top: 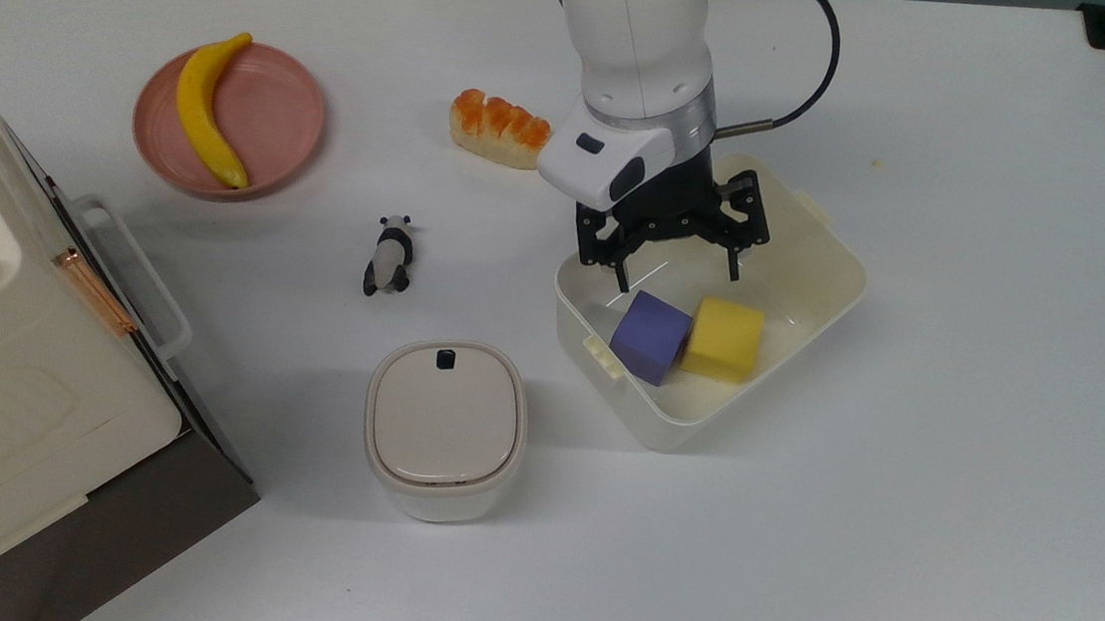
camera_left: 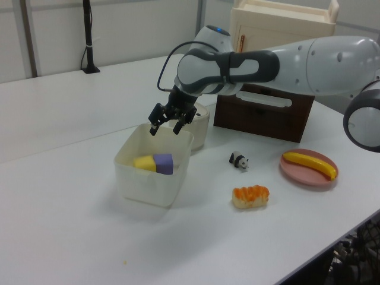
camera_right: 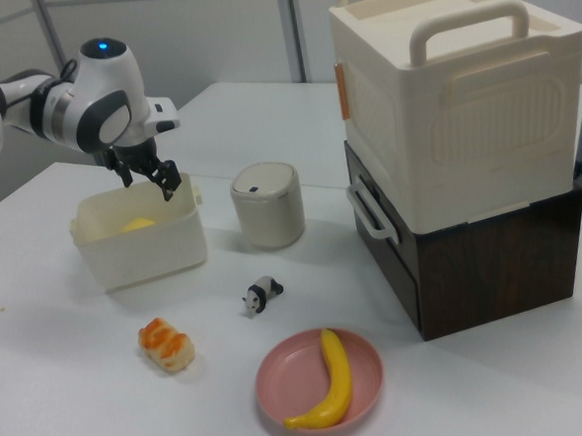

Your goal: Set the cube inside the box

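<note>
Top view: the end effector (top: 678, 267) hangs spread and empty over the box (top: 823, 244), its body hiding the far rim. Two blocks lie inside, touching: the cube (top: 725, 340) and a purple cube (top: 650, 338).

Left view: both blocks show through the box's open top.

Right view: the cube (camera_right: 135, 226) is a faint yellow patch.

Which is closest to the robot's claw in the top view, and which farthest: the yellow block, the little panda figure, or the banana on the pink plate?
From the gripper, in the top view:
1. The matte yellow cube, just below it, inside the off-white plastic box.
2. The small panda figure, on the table toward the top view's left.
3. The yellow banana on the pink plate, far toward the top view's upper left.
</note>
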